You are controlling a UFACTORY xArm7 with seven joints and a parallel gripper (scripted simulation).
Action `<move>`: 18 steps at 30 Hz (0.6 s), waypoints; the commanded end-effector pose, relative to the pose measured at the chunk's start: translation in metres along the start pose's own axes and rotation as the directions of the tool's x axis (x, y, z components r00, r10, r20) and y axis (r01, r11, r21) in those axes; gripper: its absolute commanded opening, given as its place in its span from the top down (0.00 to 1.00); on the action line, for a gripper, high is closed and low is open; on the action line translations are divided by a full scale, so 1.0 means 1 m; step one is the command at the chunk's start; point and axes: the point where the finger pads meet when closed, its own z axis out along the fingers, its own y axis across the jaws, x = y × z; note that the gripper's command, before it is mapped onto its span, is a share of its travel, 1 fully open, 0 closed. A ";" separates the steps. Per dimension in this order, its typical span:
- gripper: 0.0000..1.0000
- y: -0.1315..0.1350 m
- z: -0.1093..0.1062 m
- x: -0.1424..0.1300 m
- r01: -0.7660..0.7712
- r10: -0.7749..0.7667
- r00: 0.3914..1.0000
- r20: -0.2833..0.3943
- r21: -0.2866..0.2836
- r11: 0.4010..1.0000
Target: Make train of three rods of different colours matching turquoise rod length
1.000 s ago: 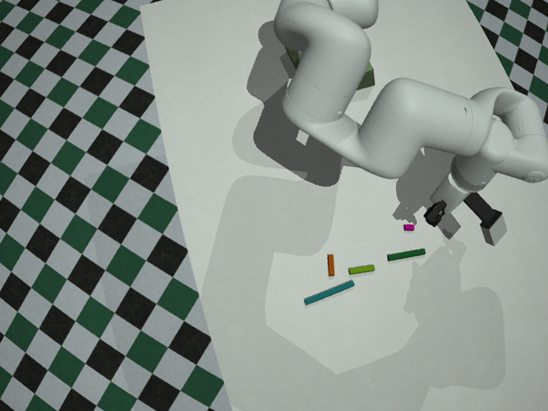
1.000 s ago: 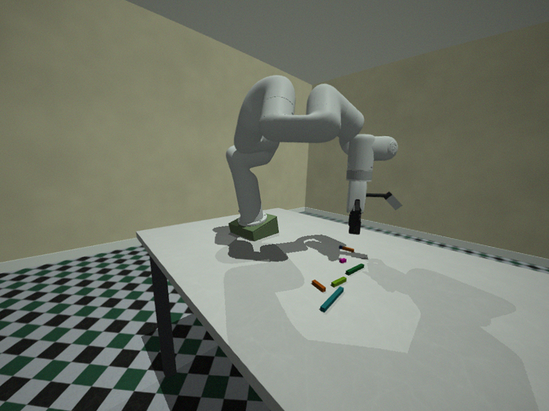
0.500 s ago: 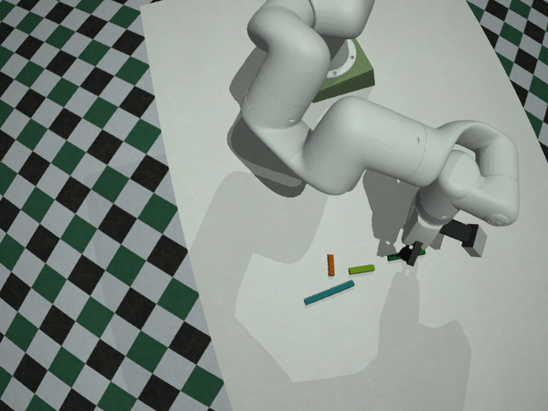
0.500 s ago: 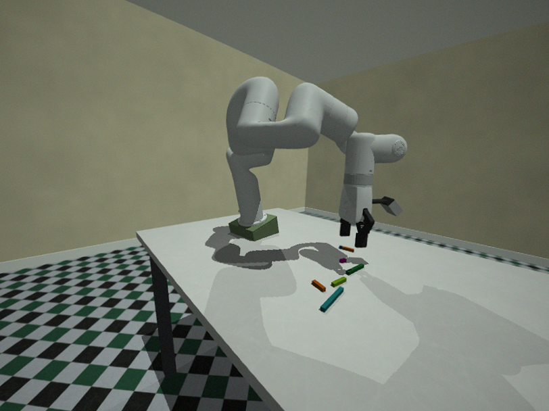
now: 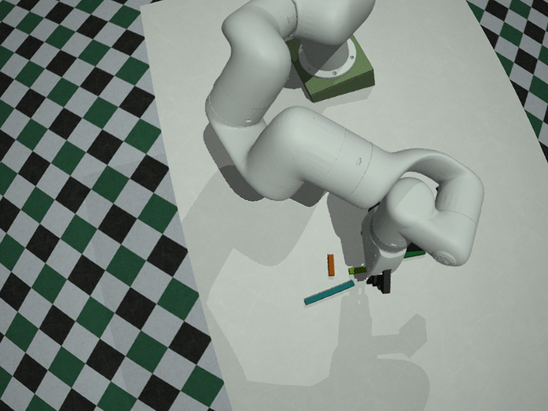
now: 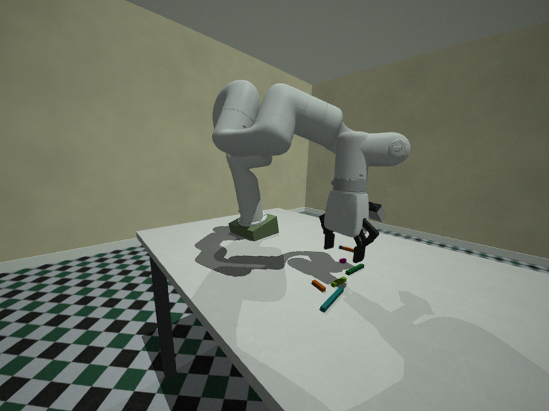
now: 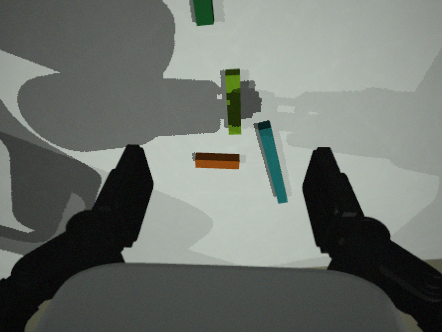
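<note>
My gripper (image 6: 343, 254) (image 7: 227, 165) is open and empty, above the table. A turquoise rod (image 5: 329, 292) (image 6: 331, 299) (image 7: 273, 165) lies slanted. A lime rod (image 5: 352, 271) (image 6: 339, 281) (image 7: 234, 105) lies near its end, apart, partly hidden by the arm in the top view. An orange rod (image 5: 330, 264) (image 6: 318, 285) (image 7: 217, 164) lies crosswise to the lime rod. A green rod (image 5: 414, 254) (image 6: 355, 269) (image 7: 203, 12) lies farther off. In the exterior view, a magenta rod (image 6: 342, 260) lies behind; farther back a blue rod (image 6: 341, 247) meets the end of another orange rod (image 6: 347, 248), whose far end a finger may hide.
The arm's green base block (image 5: 343, 85) (image 6: 257, 229) stands on the white table (image 5: 272, 347) (image 6: 276, 329). The arm covers the area of the magenta and blue rods in the top view. The table's edge runs left of the orange and turquoise rods there.
</note>
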 end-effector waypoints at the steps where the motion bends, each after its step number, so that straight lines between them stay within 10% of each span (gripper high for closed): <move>1: 0.00 0.003 -0.001 -0.005 0.046 -0.046 0.999 -0.008 0.009 0.999; 5: 0.00 0.004 -0.001 -0.006 0.054 -0.053 0.999 -0.008 0.009 0.999; 6: 0.76 0.004 -0.001 -0.006 0.054 -0.053 0.999 -0.008 0.009 0.999; 18: 0.76 0.004 -0.001 -0.006 0.054 -0.053 0.999 -0.008 0.009 0.999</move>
